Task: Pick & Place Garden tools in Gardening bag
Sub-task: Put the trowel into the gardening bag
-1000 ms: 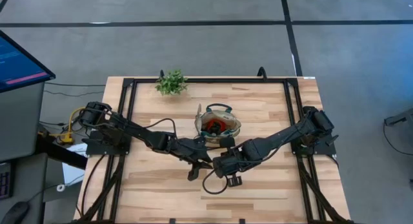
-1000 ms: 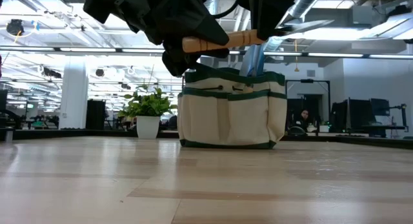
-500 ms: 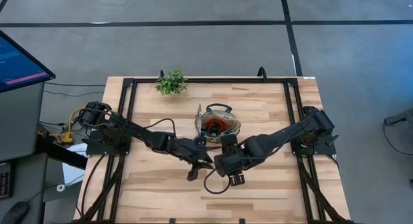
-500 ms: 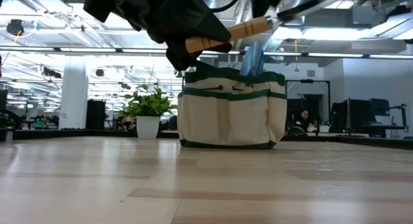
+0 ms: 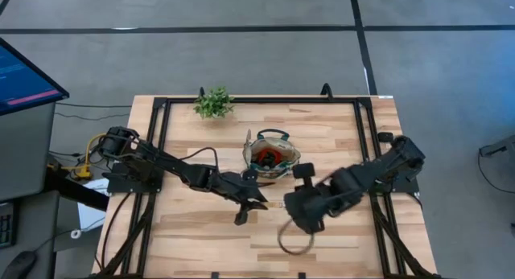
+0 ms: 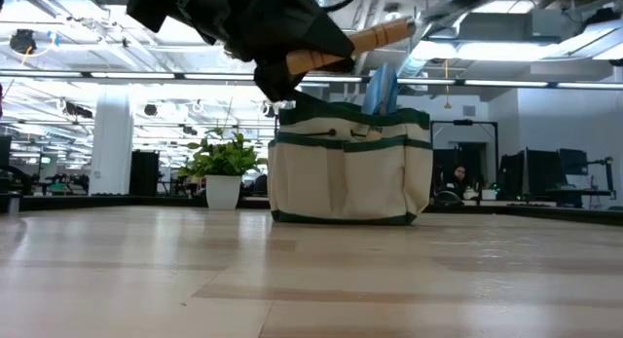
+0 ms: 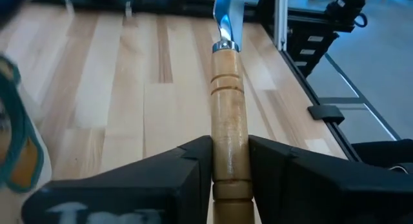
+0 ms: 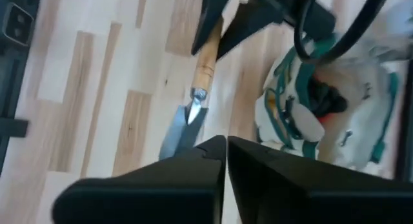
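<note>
One camera hangs high over the table (image 5: 322,223) and looks straight down on all of it. Another sits at tabletop level, facing across the boards to the bag (image 6: 350,163) and the room behind it. Each wrist camera looks along its own arm, close to the wood. All four catch the bag, and the potted plant (image 5: 213,102) beside it shows in the two wide views.

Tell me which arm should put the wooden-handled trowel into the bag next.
Left. Its claw is shut on the trowel, held above the table beside the bag. The right claw is shut, empty and farther from the bag.
</note>
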You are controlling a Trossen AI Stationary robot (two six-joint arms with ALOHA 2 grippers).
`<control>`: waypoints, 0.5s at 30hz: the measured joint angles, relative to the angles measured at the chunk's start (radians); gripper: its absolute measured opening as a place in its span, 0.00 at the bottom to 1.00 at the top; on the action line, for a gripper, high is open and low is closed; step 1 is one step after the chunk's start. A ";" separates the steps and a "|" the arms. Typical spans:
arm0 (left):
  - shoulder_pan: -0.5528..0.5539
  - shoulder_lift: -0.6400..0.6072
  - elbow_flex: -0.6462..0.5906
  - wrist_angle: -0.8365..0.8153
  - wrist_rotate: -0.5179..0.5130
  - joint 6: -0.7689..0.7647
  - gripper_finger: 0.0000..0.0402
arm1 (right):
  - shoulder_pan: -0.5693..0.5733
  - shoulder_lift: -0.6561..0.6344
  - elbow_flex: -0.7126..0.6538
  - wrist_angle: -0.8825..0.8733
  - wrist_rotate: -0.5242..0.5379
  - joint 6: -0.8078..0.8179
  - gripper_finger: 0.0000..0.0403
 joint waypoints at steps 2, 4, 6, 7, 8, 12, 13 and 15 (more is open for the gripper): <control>0.000 0.000 0.000 0.026 0.000 0.028 0.15 | 0.035 -0.017 0.000 0.002 0.054 0.021 0.01; 0.000 0.000 0.000 0.063 -0.001 0.049 0.14 | 0.068 -0.036 0.000 0.004 0.102 0.053 0.02; 0.000 -0.001 0.000 0.099 -0.001 0.066 0.14 | 0.094 -0.058 -0.006 0.011 0.131 0.080 0.03; 0.000 -0.002 0.000 0.112 -0.001 0.074 0.14 | 0.105 -0.072 -0.021 0.021 0.147 0.092 0.03; 0.000 -0.003 0.000 0.129 0.002 0.088 0.14 | 0.115 -0.087 -0.041 0.037 0.161 0.103 0.02; 0.000 -0.021 0.000 0.167 0.011 0.121 0.14 | 0.140 -0.170 -0.193 0.147 0.200 0.150 0.01; 0.000 -0.026 0.000 0.174 0.011 0.126 0.14 | 0.146 -0.199 -0.251 0.182 0.221 0.171 0.01; 0.000 -0.041 -0.001 0.165 0.011 0.140 0.14 | 0.162 -0.263 -0.374 0.238 0.248 0.229 0.01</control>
